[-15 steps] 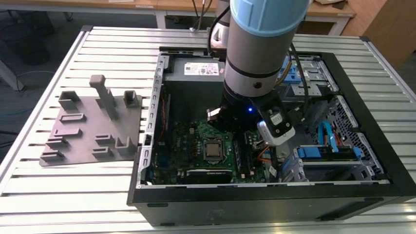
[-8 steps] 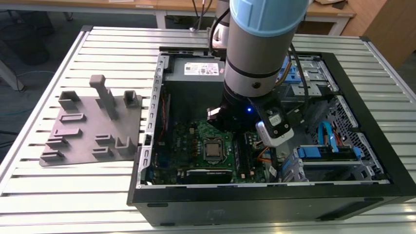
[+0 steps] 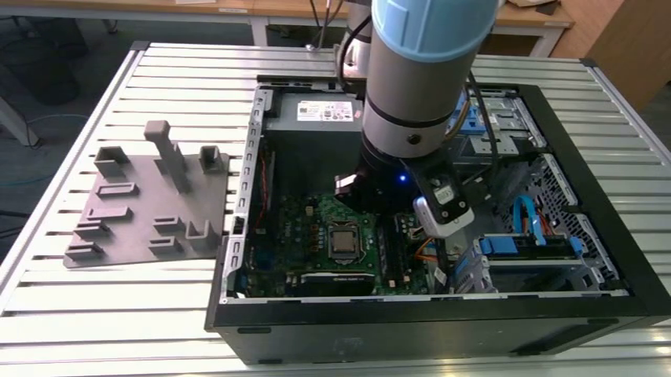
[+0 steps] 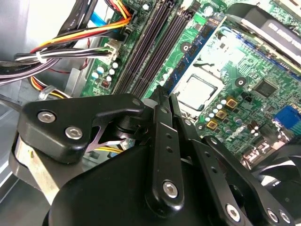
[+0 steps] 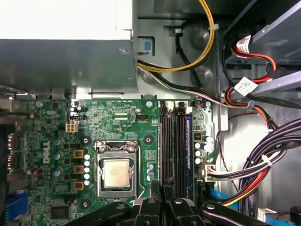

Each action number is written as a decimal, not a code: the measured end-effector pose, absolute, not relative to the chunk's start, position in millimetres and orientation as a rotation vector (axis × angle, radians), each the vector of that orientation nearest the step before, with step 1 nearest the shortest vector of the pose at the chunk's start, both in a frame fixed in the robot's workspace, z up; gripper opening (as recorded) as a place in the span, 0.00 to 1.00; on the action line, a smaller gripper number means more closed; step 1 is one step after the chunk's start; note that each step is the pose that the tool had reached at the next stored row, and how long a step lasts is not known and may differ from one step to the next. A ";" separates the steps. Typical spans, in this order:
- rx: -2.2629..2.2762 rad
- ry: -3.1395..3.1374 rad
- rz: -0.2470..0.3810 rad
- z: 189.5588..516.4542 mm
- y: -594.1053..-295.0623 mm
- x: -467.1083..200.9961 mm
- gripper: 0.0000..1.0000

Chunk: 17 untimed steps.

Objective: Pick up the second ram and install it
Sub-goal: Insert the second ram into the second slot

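Gripper (image 5: 162, 186) fingers are seen pressed together. A blue-green ram stick (image 5: 188, 155) is seated edge-up in a slot just beyond the fingertips, its long axis running straight away from them. A white cable tag (image 5: 245, 85) is seen farther off, its print unreadable.

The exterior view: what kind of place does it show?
Probably a robotics lab or test workshop: an open computer case lies on a slotted metal table, a robot arm reaches into it, and wooden desks stand behind.
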<state>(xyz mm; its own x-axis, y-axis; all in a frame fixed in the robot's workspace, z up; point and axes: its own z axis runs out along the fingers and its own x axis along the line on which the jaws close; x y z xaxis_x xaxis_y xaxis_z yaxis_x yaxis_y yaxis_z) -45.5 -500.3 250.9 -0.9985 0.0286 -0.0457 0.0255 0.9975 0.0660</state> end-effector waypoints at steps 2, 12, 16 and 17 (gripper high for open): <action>0.042 3.093 0.101 249.1 -500.3 -43.3 0.11; 0.042 3.093 0.101 236.9 -500.3 -39.7 0.11; 0.042 3.093 0.101 231.7 -500.2 -39.3 0.11; 0.042 3.093 0.101 230.3 -500.2 -39.2 0.11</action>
